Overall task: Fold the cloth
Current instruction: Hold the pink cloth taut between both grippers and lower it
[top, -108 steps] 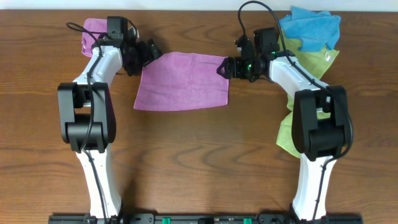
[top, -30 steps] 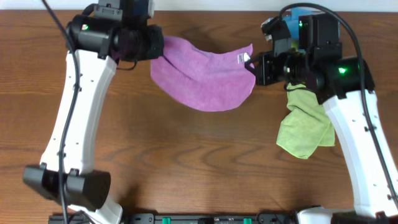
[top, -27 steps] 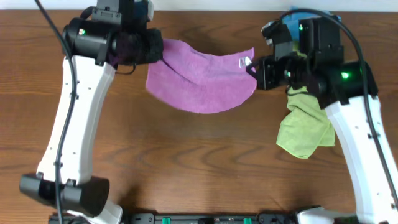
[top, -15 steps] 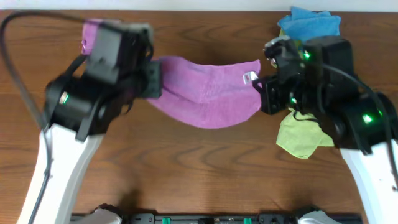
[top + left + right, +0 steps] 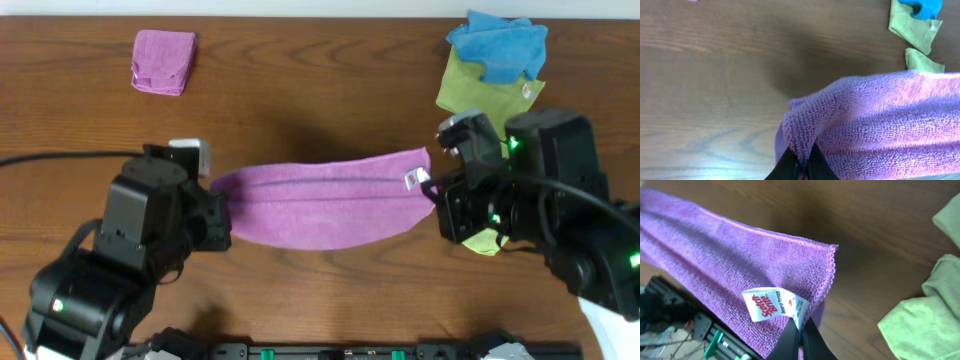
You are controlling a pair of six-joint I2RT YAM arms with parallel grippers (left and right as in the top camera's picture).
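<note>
The purple cloth (image 5: pixel 320 200) hangs stretched in a long band between both arms, over the front half of the table. My left gripper (image 5: pixel 218 208) is shut on its left corner. In the left wrist view the black fingertips (image 5: pixel 790 167) pinch a fold of the cloth (image 5: pixel 880 125) at the gripper (image 5: pixel 802 166). My right gripper (image 5: pixel 436 195) is shut on the right corner beside the white tag (image 5: pixel 412 179). In the right wrist view the gripper (image 5: pixel 801 335) clamps the hem of the cloth (image 5: pixel 715 255) just under the tag (image 5: pixel 775 305).
A small folded purple pad (image 5: pixel 164 62) lies at the back left. A blue cloth (image 5: pixel 500 42) sits on a yellow-green cloth (image 5: pixel 480 92) at the back right. Another yellow-green cloth (image 5: pixel 487 241) lies partly under the right arm, about midway between the table's back and front.
Both arms have carried the cloth from the back of the table toward the front edge. The cloth now hangs as a longer, narrower band. Both grippers have shut on the cloth.
</note>
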